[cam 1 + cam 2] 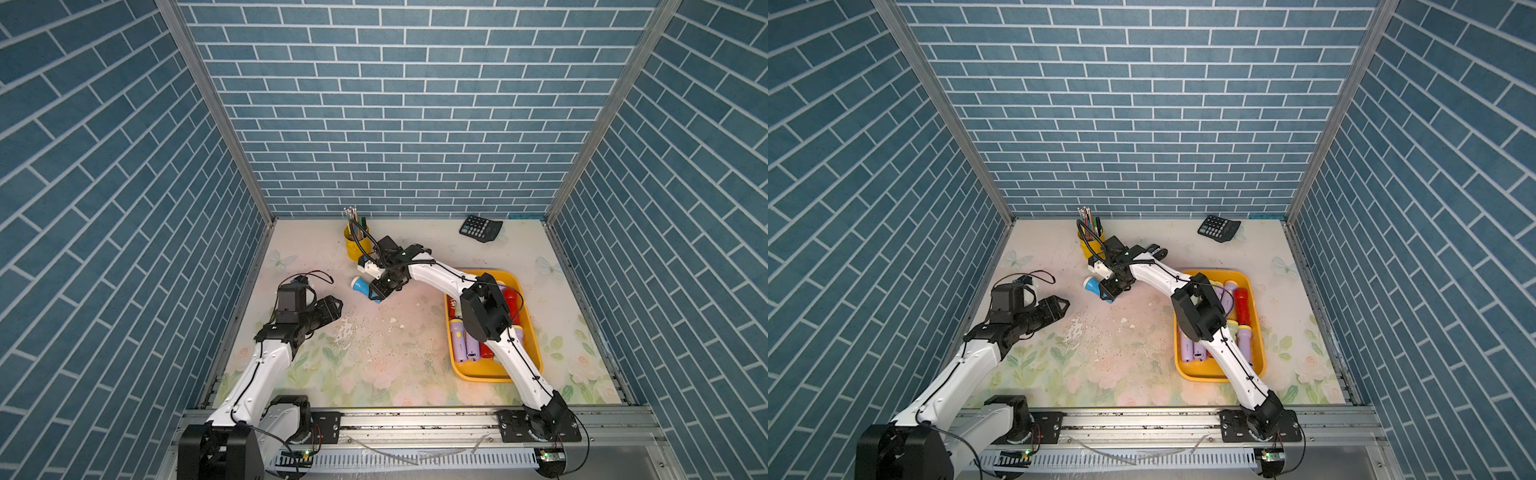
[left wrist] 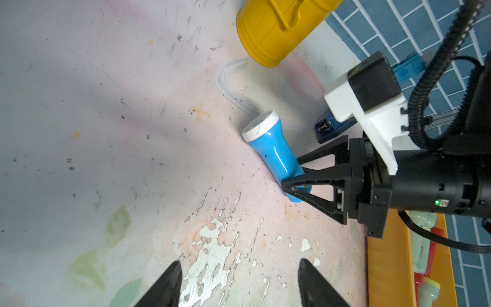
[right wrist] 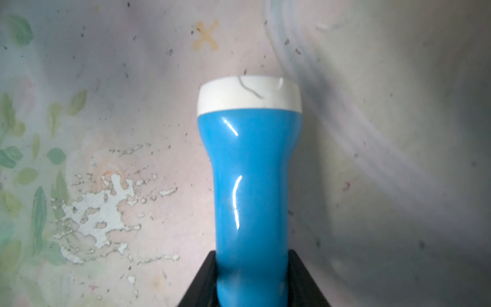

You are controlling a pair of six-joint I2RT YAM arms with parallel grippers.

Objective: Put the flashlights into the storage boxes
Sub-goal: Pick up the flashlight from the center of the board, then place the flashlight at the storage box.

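Three walls (image 1: 399, 104) in blue brick pattern with pale grout lines, at back and both sides. Bare aluminium posts (image 1: 216, 112) at the two back corners. Bench (image 1: 374, 374) covered in pale floral print, pinks and greens, butterfly motif (image 1: 282, 258) near the back. Print flaked to white in a worn patch (image 1: 345, 330); dark specks all over. Aluminium rail (image 1: 415, 420) along front edge, white slotted cable duct (image 1: 415, 459) below. Light soft, even.
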